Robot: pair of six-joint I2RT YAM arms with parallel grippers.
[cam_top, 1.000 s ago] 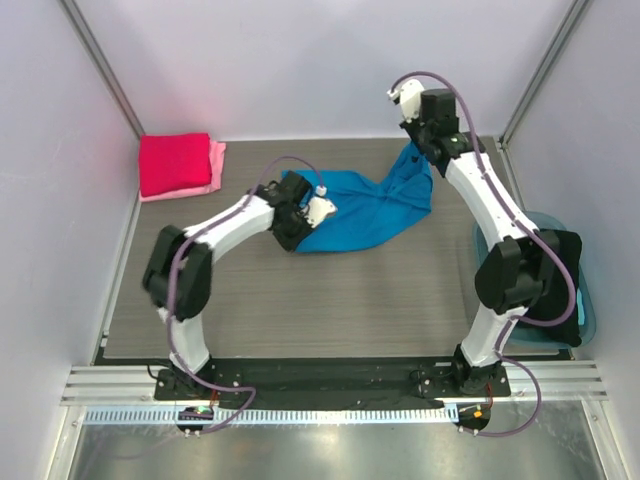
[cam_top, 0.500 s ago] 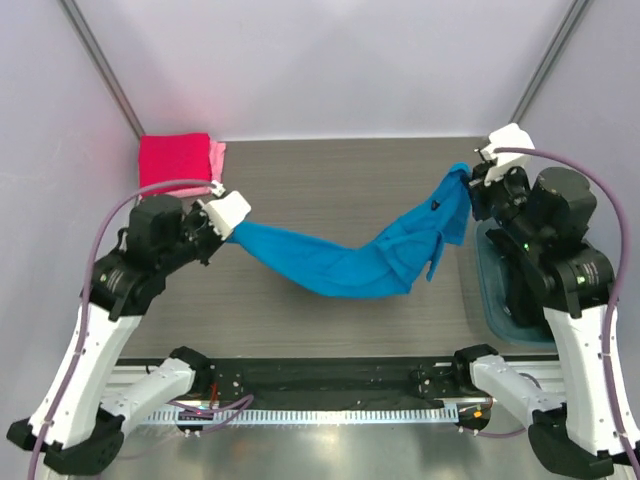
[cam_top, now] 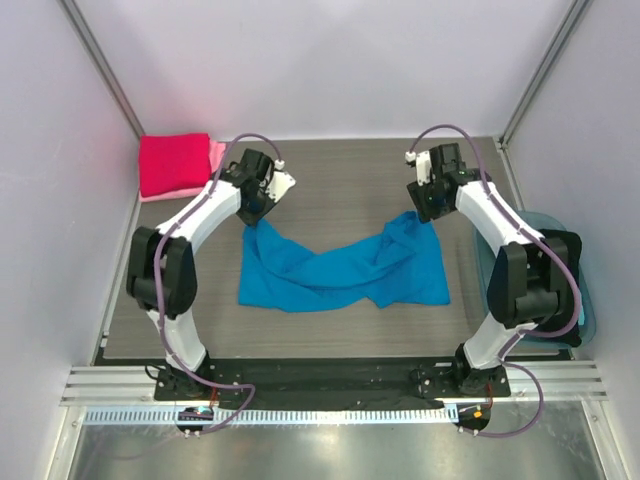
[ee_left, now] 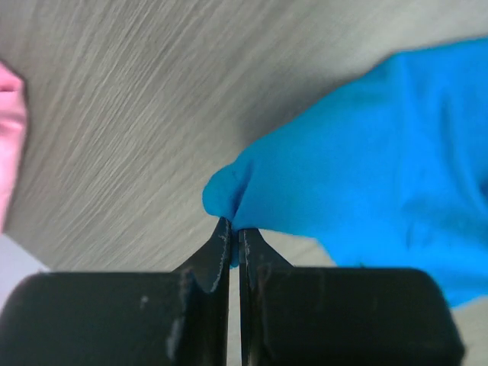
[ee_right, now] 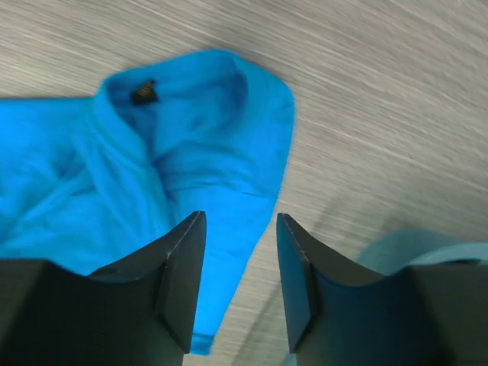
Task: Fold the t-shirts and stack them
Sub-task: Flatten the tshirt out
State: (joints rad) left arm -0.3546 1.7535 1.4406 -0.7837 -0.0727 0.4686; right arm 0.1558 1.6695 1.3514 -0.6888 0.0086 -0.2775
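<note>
Two grippers were seen at opposite ends of one bright blue t-shirt (cam_top: 340,270).
The shirt was spread in a crumpled band across the middle of the table (cam_top: 340,180). Its left corner was pinched between the fully closed jaws of the left gripper (ee_left: 232,229); that corner was lifted clear of the wood. The right gripper (ee_right: 240,221) was held with its jaws apart above the collar end, with nothing gripped between them. A folded crimson red t-shirt (cam_top: 175,162) was stacked on a pale pink t-shirt (cam_top: 217,160) in the far left corner, well apart from the blue one. A translucent blue tub (cam_top: 590,290) was placed at the table's right edge.
</note>
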